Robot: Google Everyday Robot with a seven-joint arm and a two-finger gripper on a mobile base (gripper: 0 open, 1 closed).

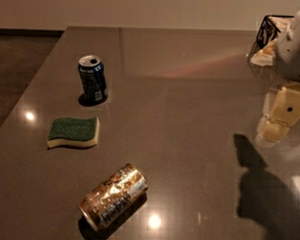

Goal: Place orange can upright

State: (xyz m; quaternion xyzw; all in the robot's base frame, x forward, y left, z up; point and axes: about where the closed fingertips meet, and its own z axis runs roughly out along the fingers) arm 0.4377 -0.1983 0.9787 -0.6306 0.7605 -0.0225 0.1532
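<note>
The orange can lies on its side on the dark table, near the front edge and left of centre. Its silver top points toward the front left. It is shiny orange-gold with mottled silver-white print. My gripper hangs at the right edge of the view, cream-coloured, above the table and far to the right of the can. It holds nothing that I can see. Its shadow falls on the table below it.
A dark blue can stands upright at the back left. A green and yellow sponge lies between it and the orange can. A black wire basket sits at the back right corner. The table's left edge drops to the floor.
</note>
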